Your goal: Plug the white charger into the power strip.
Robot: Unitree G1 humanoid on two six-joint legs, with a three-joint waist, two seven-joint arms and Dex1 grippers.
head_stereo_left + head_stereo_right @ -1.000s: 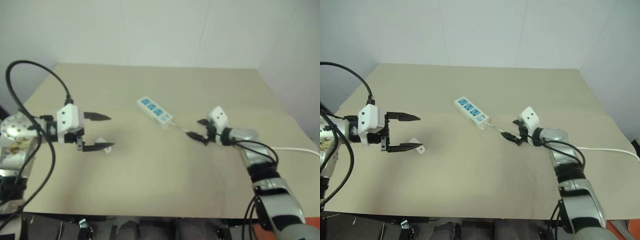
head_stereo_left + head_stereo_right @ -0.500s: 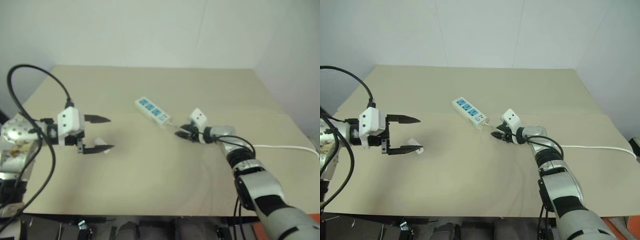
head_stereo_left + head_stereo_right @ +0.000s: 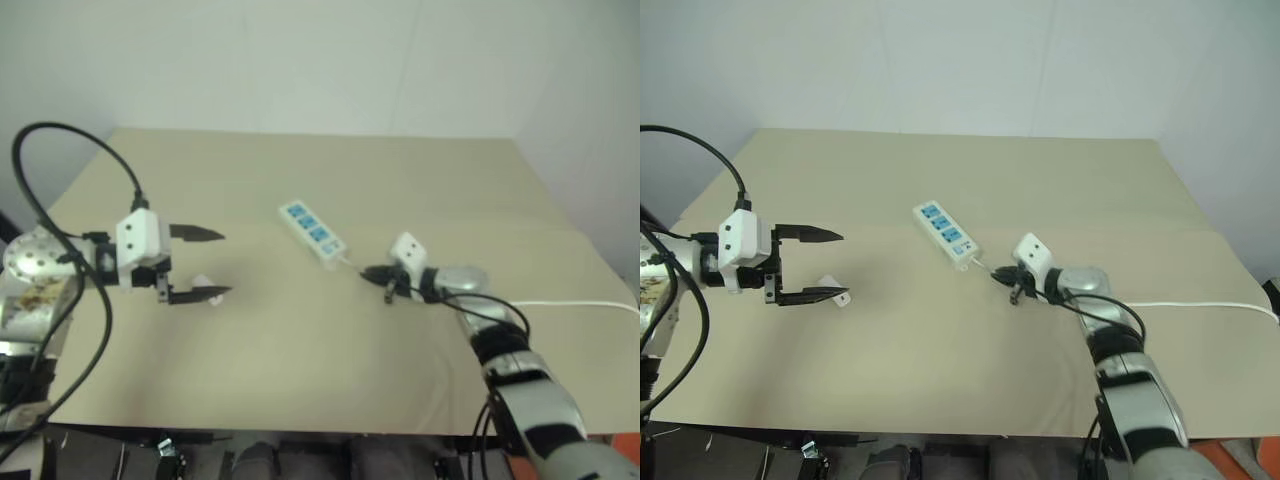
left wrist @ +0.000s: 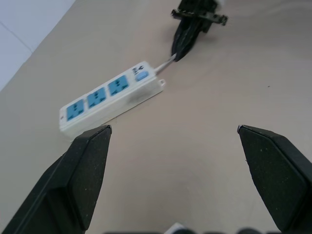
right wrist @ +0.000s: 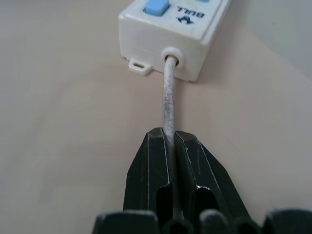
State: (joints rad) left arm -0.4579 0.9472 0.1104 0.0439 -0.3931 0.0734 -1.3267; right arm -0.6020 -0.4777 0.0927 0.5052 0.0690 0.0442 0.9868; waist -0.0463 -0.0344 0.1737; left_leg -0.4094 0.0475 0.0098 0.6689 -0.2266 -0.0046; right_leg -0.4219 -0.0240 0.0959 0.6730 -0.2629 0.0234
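**Right fingers clamped on the strip's cord; charger lies by the left fingers**

The right gripper (image 5: 170,146) has its 2 black fingers (image 5: 151,165) pressed together on the thin white cord (image 5: 168,92), just behind the point where it leaves the switch end of the power strip (image 3: 313,230). In the head views this gripper (image 3: 1008,281) sits at about 4 o'clock from the strip, close to it, low over the table (image 3: 330,380).

The left gripper (image 3: 205,264) has its 2 fingers (image 4: 83,165) spread wide apart, holding nothing, pointing toward the table's middle. The white charger (image 3: 832,290) lies on the table next to the tip of the nearer finger; whether they touch cannot be told.

The power strip rests flat near the table's centre, lying diagonally from 10 o'clock to 4 o'clock, its 3 blue socket faces up and its switch end toward the right gripper. The charger lies well apart from it, at about 8 o'clock. From the right gripper the cord runs on past the right arm toward the table's edge at 3 o'clock.
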